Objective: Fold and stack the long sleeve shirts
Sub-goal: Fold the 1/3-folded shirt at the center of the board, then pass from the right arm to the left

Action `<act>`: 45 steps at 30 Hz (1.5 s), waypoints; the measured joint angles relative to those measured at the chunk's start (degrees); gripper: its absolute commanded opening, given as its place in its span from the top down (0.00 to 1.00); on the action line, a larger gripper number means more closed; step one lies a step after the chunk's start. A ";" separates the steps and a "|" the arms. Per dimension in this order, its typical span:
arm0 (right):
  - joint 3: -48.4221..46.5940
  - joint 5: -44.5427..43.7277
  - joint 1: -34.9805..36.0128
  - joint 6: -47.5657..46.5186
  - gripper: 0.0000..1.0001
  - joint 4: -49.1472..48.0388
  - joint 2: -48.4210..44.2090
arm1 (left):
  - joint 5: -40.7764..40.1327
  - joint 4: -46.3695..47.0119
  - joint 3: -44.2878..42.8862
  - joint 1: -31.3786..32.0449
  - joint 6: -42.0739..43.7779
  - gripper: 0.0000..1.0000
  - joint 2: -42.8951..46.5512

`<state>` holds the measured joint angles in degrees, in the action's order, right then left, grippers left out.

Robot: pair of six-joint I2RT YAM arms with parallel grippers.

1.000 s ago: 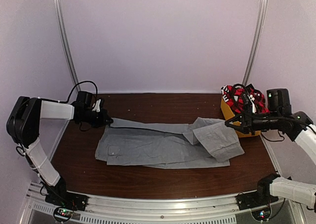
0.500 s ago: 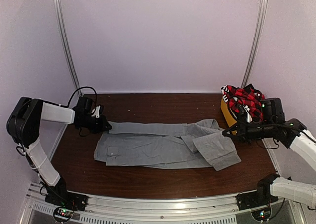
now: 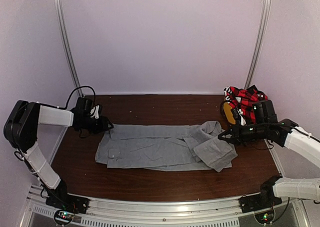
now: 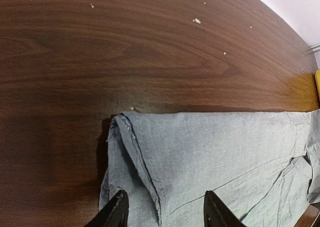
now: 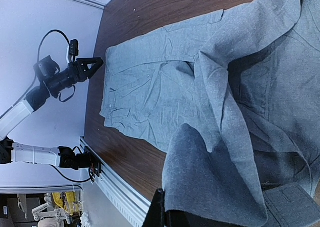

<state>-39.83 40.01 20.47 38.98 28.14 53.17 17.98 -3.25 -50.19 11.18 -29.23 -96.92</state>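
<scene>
A light-grey long sleeve shirt [image 3: 155,147] lies spread across the middle of the wooden table [image 3: 165,182], its right end folded over onto itself. My left gripper [image 3: 107,124] is at the shirt's far left corner. In the left wrist view its gripper [image 4: 165,209] is open, with the fingertips [image 4: 117,209] standing either side of the cloth's hem [image 4: 140,152]. My right gripper [image 3: 226,135] is shut on the folded right end of the grey shirt [image 5: 215,187], which drapes over its fingers [image 5: 159,212]. A red-and-black plaid shirt [image 3: 246,99] sits heaped at the back right.
The plaid shirt rests in a yellow tub [image 3: 228,113] at the table's right edge, just behind my right arm. A metal rail [image 3: 165,214] runs along the near edge. Pale walls close off the back and both sides.
My left gripper has opened and let go of the shirt's left corner. My right gripper has moved left and lower with the shirt's right end, laying it further over the body.
</scene>
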 measured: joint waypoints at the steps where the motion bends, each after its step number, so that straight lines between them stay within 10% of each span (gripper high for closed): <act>1: 0.00 -0.09 0.50 0.15 0.99 -0.83 0.48 | -0.04 0.42 0.55 0.09 -0.02 0.44 1.05; 21: -5.14 1.53 6.05 7.82 1.00 -20.20 14.29 | -2.23 17.46 11.21 13.97 2.12 0.36 19.78; 45: -3.85 1.51 11.72 20.02 1.00 -35.39 8.85 | 12.02 45.16 4.50 41.79 1.11 0.30 1.53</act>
<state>-43.68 41.52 32.18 59.00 -7.25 62.02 30.00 41.91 -45.69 52.97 -28.12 -95.39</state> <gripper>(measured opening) 0.008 0.685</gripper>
